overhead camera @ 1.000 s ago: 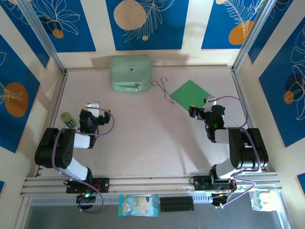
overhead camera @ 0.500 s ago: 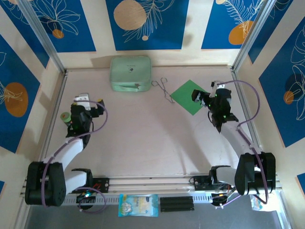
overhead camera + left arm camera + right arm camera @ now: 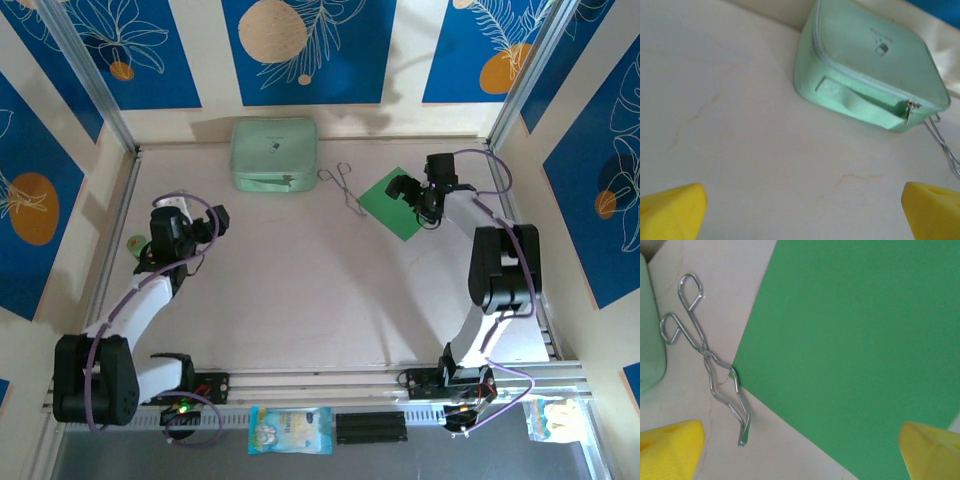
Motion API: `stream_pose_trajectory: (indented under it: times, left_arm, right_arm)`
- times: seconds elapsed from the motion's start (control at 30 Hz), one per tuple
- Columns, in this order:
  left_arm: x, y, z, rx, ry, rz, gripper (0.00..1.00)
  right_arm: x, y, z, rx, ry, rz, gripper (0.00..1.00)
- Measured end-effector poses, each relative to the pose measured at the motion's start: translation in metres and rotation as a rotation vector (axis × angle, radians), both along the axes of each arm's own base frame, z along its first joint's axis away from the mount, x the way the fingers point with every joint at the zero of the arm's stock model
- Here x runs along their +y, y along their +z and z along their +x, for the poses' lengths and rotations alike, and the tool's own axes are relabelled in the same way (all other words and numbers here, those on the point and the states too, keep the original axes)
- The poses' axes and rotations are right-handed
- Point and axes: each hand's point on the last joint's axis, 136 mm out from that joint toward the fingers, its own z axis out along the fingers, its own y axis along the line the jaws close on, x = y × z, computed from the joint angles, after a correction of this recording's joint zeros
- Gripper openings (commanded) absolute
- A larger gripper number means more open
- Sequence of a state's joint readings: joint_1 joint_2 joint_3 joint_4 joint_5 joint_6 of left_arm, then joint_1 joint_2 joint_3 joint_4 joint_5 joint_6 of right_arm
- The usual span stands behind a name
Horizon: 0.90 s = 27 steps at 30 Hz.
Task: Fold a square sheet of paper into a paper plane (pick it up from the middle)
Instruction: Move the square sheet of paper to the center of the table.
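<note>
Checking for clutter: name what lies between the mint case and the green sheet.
The wire tongs, resting against the sheet at its edge; clearest in the right wrist view.

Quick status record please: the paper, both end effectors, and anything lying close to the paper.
paper: square sheet of paper, flat, no folds visible
right end effector: open, over the sheet, holding nothing
left end effector: open, empty, facing the mint case
near paper: wire tongs, against the sheet's left corner
folding: not started

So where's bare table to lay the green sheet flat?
The middle of the table, between the left arm and right arm, is bare. Crowded far side: mint case, then wire tongs against a corner of the green sheet.
</note>
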State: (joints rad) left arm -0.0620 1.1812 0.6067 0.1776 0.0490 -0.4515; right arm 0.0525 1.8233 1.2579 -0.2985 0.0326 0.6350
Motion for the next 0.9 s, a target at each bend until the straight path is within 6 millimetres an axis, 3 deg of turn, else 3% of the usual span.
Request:
stream_pose_trajectory:
  times: [0.27,0.4,0.5,0.7,0.9]
  left_arm:
    - [-0.011,-0.017,-0.003,0.070,-0.035,-0.068,0.99]
    - [-0.014,-0.019,0.000,0.082,-0.043,-0.085,0.99]
    - [-0.015,-0.020,0.002,0.093,-0.044,-0.097,0.99]
    - [-0.017,-0.021,0.007,0.112,-0.040,-0.122,1.00]
    - [-0.017,-0.029,0.008,0.150,-0.020,-0.140,0.99]
  right_arm:
    - [0.009,-0.029,0.033,0.078,-0.004,0.053,0.96]
    - [0.009,-0.049,0.036,0.148,-0.034,0.060,0.93]
    - [0.005,-0.053,0.033,0.179,-0.069,0.048,0.92]
    - [-0.004,-0.058,0.017,0.241,-0.136,-0.008,0.91]
    - [-0.013,-0.062,-0.038,0.329,-0.153,-0.069,0.91]
